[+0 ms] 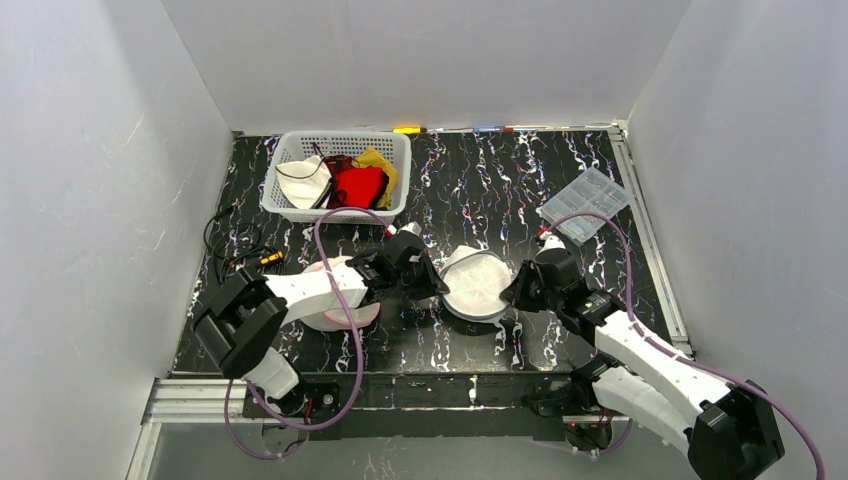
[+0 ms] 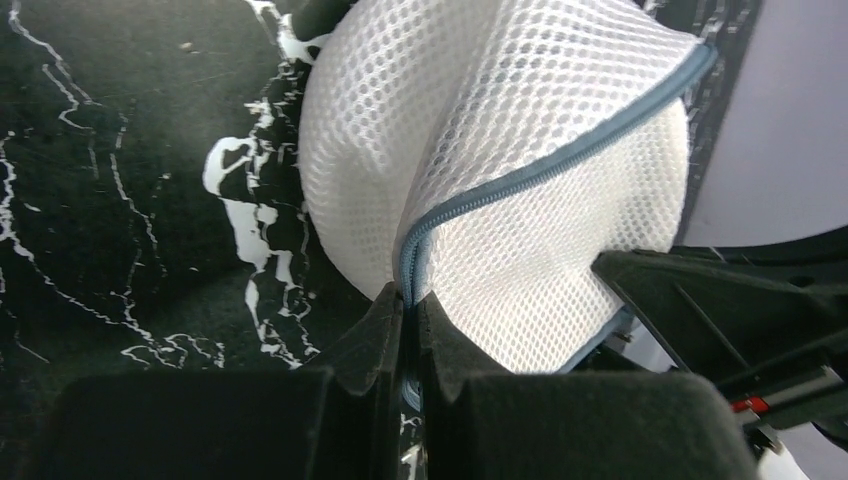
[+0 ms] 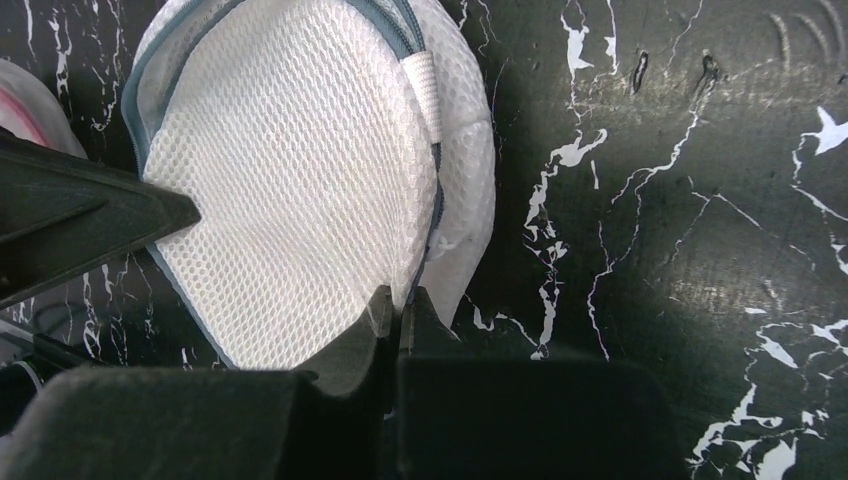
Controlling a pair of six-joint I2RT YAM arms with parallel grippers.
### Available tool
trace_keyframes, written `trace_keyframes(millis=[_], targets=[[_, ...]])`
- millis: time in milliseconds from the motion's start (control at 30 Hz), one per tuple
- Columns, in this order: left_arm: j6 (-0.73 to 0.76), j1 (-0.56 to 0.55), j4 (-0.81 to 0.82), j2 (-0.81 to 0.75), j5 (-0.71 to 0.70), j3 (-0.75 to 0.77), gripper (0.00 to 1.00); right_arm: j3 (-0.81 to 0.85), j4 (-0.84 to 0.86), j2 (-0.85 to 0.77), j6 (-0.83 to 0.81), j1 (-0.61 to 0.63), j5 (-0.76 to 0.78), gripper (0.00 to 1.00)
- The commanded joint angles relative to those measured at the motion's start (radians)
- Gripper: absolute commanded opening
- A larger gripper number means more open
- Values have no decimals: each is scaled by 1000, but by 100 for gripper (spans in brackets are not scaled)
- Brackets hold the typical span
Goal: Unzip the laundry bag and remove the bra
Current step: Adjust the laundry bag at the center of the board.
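A round white mesh laundry bag (image 1: 477, 284) with a blue-grey zipper lies mid-table between both arms. My left gripper (image 1: 432, 283) is shut on the bag's left edge; in the left wrist view its jaws (image 2: 410, 300) pinch the blue zipper tape (image 2: 540, 165). My right gripper (image 1: 514, 290) is shut on the bag's right edge; in the right wrist view it (image 3: 398, 300) pinches the mesh rim of the bag (image 3: 290, 180). The bra inside the bag is hidden.
A white basket (image 1: 392, 145) of red, yellow and white garments stands at the back left. A clear plastic box (image 1: 586, 204) lies at the back right. A pink-and-white item (image 1: 340, 318) lies under the left arm. Black cables (image 1: 228, 238) trail at the left.
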Motion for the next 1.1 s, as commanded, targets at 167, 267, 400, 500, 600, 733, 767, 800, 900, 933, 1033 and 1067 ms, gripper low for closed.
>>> trace_keyframes(millis=[167,267,400,500,600,733,767,800,900,933,1033,1067], targets=[[48,14,-134,142,-172,66,0,-75,101,67,-15,-6,57,1],[49,13,-136,166,-181,84,0,-84,119,84,-14,-6,68,8],[53,14,-151,164,-185,100,0,-48,63,29,-14,-5,86,33],[54,13,-158,155,-182,105,0,8,-25,-63,-29,-5,125,54],[47,13,-170,151,-171,113,0,82,-111,-118,-49,-4,140,64],[0,13,-169,139,-122,102,0,135,-133,-147,-67,-4,121,67],[-22,13,-168,131,-107,95,0,141,-132,-140,-69,-4,111,69],[-51,14,-158,121,-87,84,0,136,-114,-132,-70,-4,93,71],[-107,11,-124,89,-41,49,0,87,9,-121,-58,-4,-22,72],[-122,7,-123,78,-39,41,0,66,81,-122,-48,-4,-88,71],[-160,-13,-123,56,-40,28,0,28,233,-85,-12,-4,-202,63],[-169,-21,-123,51,-45,26,0,27,249,-59,-11,-3,-213,59]])
